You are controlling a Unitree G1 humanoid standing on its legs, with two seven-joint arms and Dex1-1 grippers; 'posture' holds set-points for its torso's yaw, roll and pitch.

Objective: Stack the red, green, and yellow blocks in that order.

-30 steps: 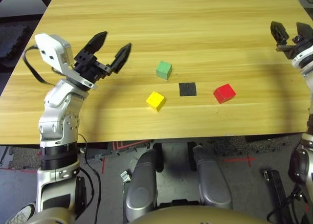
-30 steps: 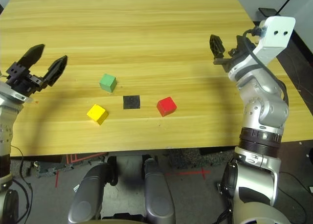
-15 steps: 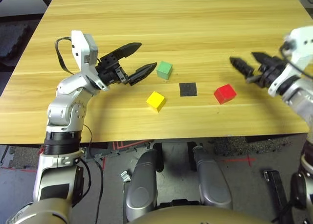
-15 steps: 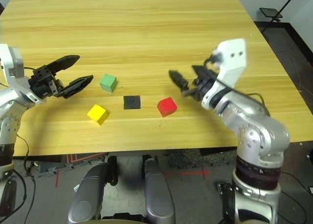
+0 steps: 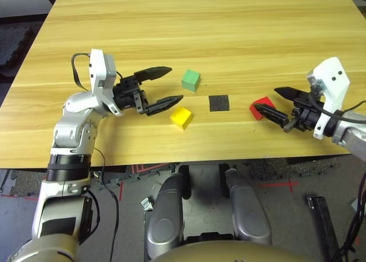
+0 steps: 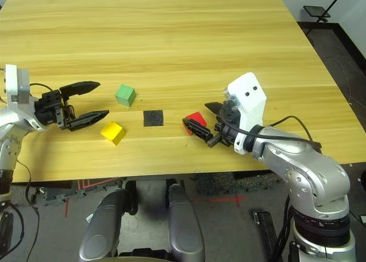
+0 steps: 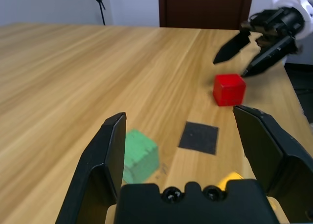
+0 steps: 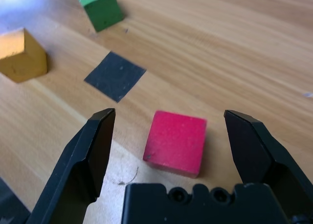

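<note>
Nothing stacked yet. On the pale wooden table (image 5: 229, 22) all three cubes sit apart, each flat on the surface, with the whole stack left to build: red as base, green on it, yellow on top.

Right gripper (image 6: 201, 120): jaws spread wide, low over the near right of the table, above the small matte red cube (image 8: 175, 142). In the right wrist view the cube appears between the two fingers with clear gap on both sides, so no contact and no grip. Looks lined up for a pick, judging by the pose.

Left gripper (image 5: 163, 87): also wide apart, holding nothing, pointing right toward the middle. Its tips are near the other two cubes, touching neither.

Small matte green cube (image 5: 191, 80): just right of the far left fingertip, farthest of the three.

Small matte yellow cube (image 5: 180, 117): near side, just right of the near left fingertip.

Flat black square patch (image 5: 219, 103): between yellow and red cubes, bare; likely the stack spot, can't confirm.
</note>
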